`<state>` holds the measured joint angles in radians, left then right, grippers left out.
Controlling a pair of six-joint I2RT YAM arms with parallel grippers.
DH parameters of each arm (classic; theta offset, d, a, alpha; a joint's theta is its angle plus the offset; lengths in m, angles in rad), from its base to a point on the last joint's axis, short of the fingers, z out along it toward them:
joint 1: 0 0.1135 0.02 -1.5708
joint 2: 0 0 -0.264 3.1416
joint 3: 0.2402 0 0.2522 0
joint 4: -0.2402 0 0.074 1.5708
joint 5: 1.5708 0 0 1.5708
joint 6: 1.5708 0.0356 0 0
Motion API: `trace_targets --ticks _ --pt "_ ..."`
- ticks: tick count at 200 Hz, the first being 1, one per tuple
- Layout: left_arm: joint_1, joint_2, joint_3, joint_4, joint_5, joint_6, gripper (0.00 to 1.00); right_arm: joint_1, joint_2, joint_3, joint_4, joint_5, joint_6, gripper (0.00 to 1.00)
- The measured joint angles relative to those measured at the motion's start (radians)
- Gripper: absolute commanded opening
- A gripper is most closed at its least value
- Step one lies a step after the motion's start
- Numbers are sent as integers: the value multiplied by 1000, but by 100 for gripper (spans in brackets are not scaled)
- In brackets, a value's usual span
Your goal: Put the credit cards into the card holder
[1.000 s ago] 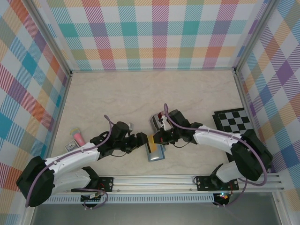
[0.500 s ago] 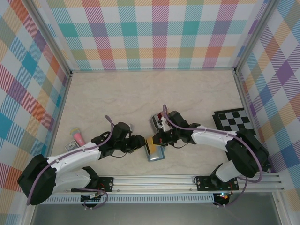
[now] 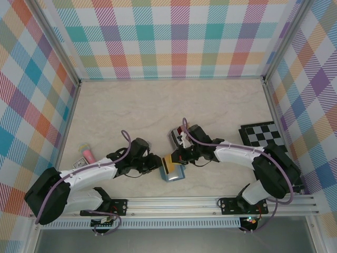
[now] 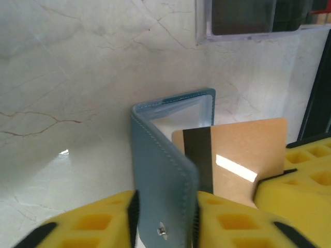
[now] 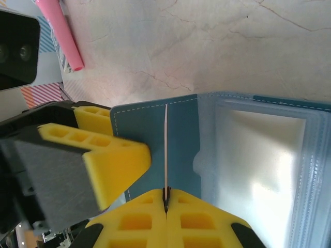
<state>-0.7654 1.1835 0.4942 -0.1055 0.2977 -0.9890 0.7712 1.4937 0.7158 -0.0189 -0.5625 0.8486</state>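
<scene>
The teal-blue card holder lies open near the table's front edge, between the two arms. My left gripper is closing on its outer flap, a yellow pad on each side. A gold-yellow credit card with a black stripe stands on edge over the holder. My right gripper is shut on this card, which looks like a thin line over the teal pocket. The holder's clear slots lie open to the right. From above, the left gripper and right gripper nearly touch.
A small rack of cards stands just behind the right gripper. A black-and-white chequered board lies at the right. A pink object and a small patterned box sit at the left. Plaid walls enclose the table.
My left gripper has moved down a little and partly closed from wide open around the card holder's flap. The right gripper still holds the gold card in nearly the same place.
</scene>
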Motion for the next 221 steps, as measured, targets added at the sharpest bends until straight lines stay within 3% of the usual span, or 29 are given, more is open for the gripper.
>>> trace_targets --ticks 34,97,137,221 --pt "0 -1 -1 -15 -10 14 0 -5 -20 8 -126 105 -45 1" --pt "0 111 -11 116 2 17 0 -53 -148 4 -308 292 -128 2" --pt "0 206 30 164 18 37 0 -108 -195 -26 -348 320 -158 2" --pt "0 209 48 153 19 82 0 -129 -205 -34 -386 316 -239 2"
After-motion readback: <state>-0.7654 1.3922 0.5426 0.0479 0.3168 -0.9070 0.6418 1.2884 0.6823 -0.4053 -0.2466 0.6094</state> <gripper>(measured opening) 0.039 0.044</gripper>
